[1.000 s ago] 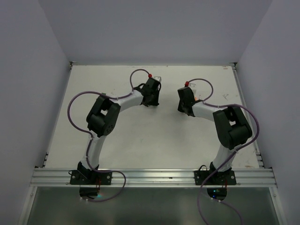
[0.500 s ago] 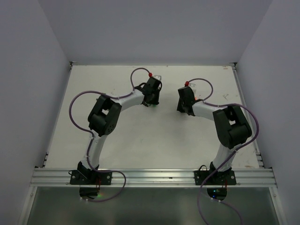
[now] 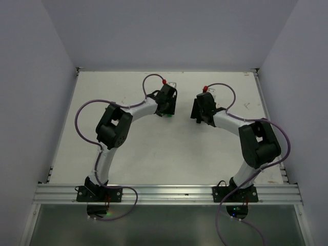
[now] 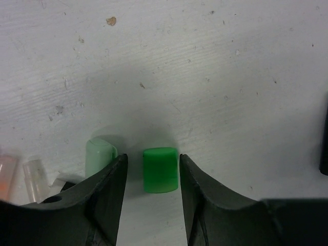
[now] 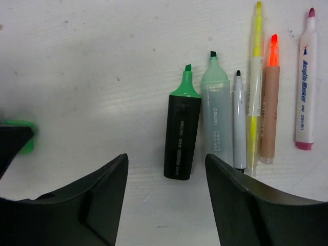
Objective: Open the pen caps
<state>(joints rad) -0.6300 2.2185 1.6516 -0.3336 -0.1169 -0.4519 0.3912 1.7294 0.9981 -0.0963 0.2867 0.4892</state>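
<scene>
A bright green pen cap (image 4: pixel 160 169) lies on the table between the fingers of my left gripper (image 4: pixel 152 161), with a gap on each side; the gripper is open. A pale green cap (image 4: pixel 100 156) lies just left of it, with clear caps (image 4: pixel 35 174) further left. In the right wrist view several pens lie uncapped side by side: black highlighter (image 5: pixel 181 128), pale green marker (image 5: pixel 216 110), thin white pen (image 5: pixel 239 123), yellow pen (image 5: pixel 254 87), orange marker (image 5: pixel 269 102), white-pink marker (image 5: pixel 305 82). My right gripper (image 5: pixel 165 159) is open and empty, just short of the black highlighter's end.
From above, the left gripper (image 3: pixel 166 108) and right gripper (image 3: pixel 198 114) face each other at the table's (image 3: pixel 154 154) far middle. A dark object (image 4: pixel 324 138) shows at the left wrist view's right edge. A green cap (image 5: pixel 23 134) lies at the right wrist view's left.
The right arm's elbow has swung right and down and its wrist has edged towards the back of the table. The left arm has hardly moved.
</scene>
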